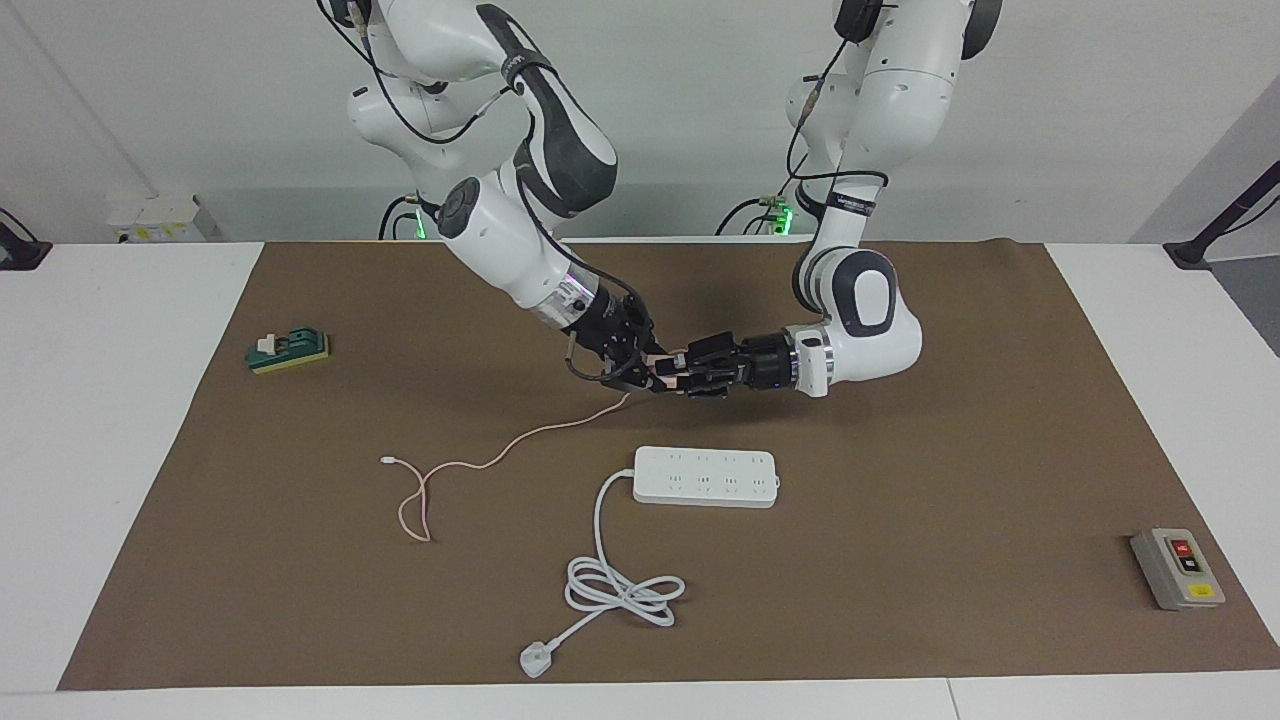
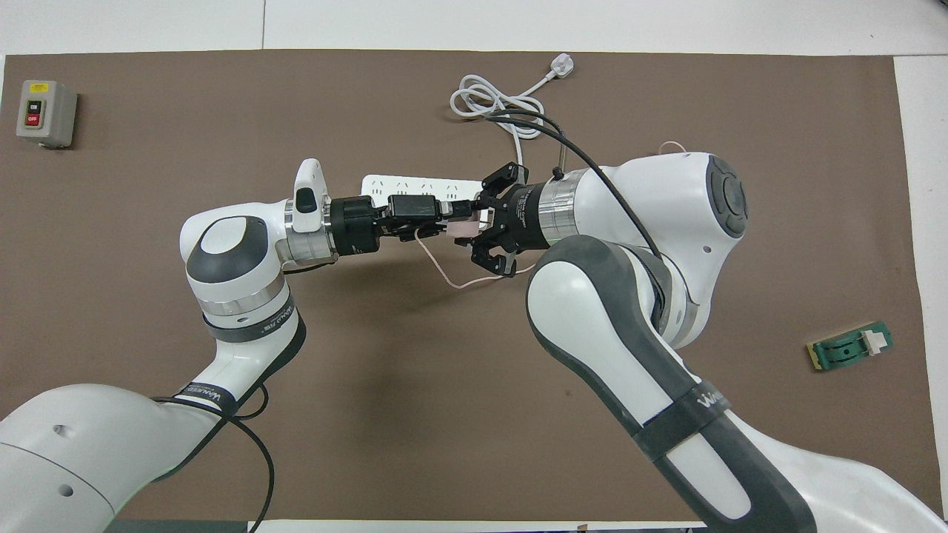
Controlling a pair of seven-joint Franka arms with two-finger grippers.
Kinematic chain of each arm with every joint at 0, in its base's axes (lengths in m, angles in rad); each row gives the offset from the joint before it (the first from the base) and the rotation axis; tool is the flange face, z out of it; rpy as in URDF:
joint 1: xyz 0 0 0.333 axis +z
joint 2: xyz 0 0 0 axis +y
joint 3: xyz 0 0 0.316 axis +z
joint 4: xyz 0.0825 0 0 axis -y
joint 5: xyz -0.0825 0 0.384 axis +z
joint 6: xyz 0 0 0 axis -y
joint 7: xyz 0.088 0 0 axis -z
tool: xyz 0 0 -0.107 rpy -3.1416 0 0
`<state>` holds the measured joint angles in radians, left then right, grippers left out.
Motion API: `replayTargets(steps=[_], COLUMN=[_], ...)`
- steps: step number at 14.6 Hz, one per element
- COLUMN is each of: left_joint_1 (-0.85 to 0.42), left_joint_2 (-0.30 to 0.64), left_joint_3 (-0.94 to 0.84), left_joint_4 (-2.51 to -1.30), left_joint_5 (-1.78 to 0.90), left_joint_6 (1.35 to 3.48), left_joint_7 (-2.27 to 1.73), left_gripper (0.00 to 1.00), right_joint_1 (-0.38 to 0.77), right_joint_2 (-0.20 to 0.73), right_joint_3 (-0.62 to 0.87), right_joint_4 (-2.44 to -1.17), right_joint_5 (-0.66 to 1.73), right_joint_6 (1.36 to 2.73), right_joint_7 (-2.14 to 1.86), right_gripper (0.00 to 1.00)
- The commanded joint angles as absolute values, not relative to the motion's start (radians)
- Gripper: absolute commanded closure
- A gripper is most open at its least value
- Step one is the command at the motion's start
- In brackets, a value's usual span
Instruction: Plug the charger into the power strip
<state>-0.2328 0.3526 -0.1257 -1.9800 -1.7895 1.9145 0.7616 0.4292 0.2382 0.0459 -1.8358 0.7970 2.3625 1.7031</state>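
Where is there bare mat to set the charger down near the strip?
Bare mat lies between the power strip and the grey switch box. It is crowded where the white cord coils and the pink cable trails. Both grippers meet at the charger, held up above the mat.

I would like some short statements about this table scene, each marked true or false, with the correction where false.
1. The charger is plugged into the power strip. False: it is in the air between the two grippers, and the strip lies on the mat with no plug in it.
2. The right gripper is shut on the charger. True.
3. The pink cable trails from the charger down to the mat. True.
4. The grey button box lies beside the power strip. False: it is apart, at the left arm's end of the table.
5. The left gripper is over the white plug. False: it is at the charger.
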Motion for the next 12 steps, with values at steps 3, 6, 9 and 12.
replayTargets(steps=[3, 6, 9, 12], left_joint_1=[-0.245, -0.241, -0.235, -0.224], left_joint_2=[0.331, 0.328, 0.327, 0.327], left_joint_3=[-0.115, -0.115, -0.114, -0.112], left_joint_4=[-2.005, -2.014, -2.019, -2.019], left_joint_5=[-1.813, -1.809, -1.809, -1.802], left_joint_6=[1.914, 1.905, 1.898, 1.891], left_joint_7=[0.784, 0.784, 0.784, 0.782], left_gripper=[1.00, 1.00, 1.00, 1.00], right_joint_1=[0.431, 0.431, 0.431, 0.430], right_joint_2=[0.229, 0.229, 0.229, 0.229], right_joint_3=[0.051, 0.051, 0.051, 0.051], right_joint_4=[-1.844, -1.844, -1.845, -1.847], right_joint_5=[0.772, 0.772, 0.772, 0.765], right_joint_6=[2.382, 2.382, 2.384, 2.387], right_joint_7=[1.736, 1.736, 1.735, 1.735], right_gripper=[1.00, 1.00, 0.20, 0.00])
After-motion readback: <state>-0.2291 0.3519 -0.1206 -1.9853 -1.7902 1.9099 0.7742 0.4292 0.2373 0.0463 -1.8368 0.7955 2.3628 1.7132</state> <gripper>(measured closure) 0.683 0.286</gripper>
